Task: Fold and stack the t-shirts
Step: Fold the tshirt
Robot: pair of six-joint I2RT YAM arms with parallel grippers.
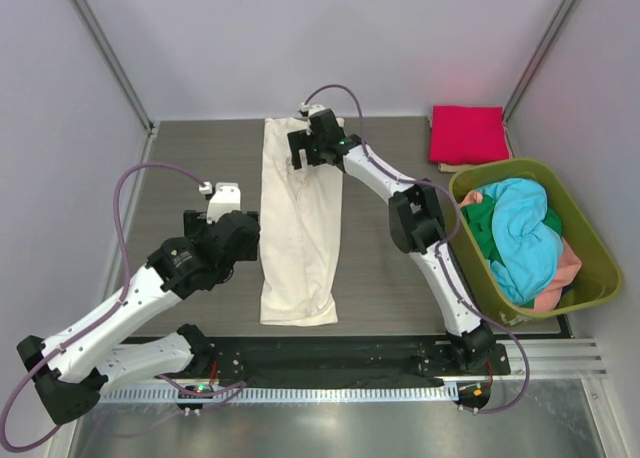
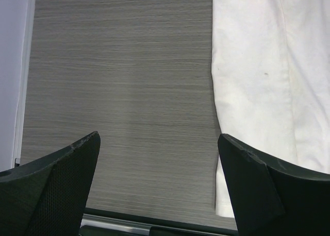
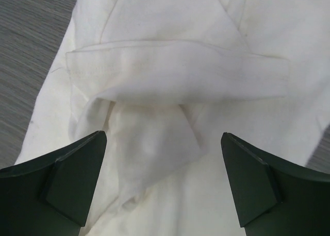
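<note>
Cream-white short-sleeved fabric t-shirt (image 1: 300, 223) lies in the middle of the grey wood-grain table (image 1: 190, 168), folded lengthwise into a long narrow strip that runs from the far edge toward the arm bases. It looks light, thin and entirely limp, so it will probably sag wherever it is not supported, and its stacked layers are likely to slide over one another if only the top one is pinched.

The right gripper (image 1: 312, 138) hangs over the strip's far end with its jaws spread wide and nothing between them. Its wrist view shows a tucked-in sleeve and a loose, rumpled flap just ahead of the fingers. The left gripper (image 1: 222, 193) is equally wide and empty, over bare table just beside the strip's left edge.

The best hold seems to be the two corners of one short end, pinching through every layer at the hem. The cloth could then be carried over flat instead of bunching.

A magenta-red folded shirt (image 1: 468, 133) lies at the far right. The olive-green plastic basket (image 1: 590, 248) holds turquoise, green and salmon pink shirts.
</note>
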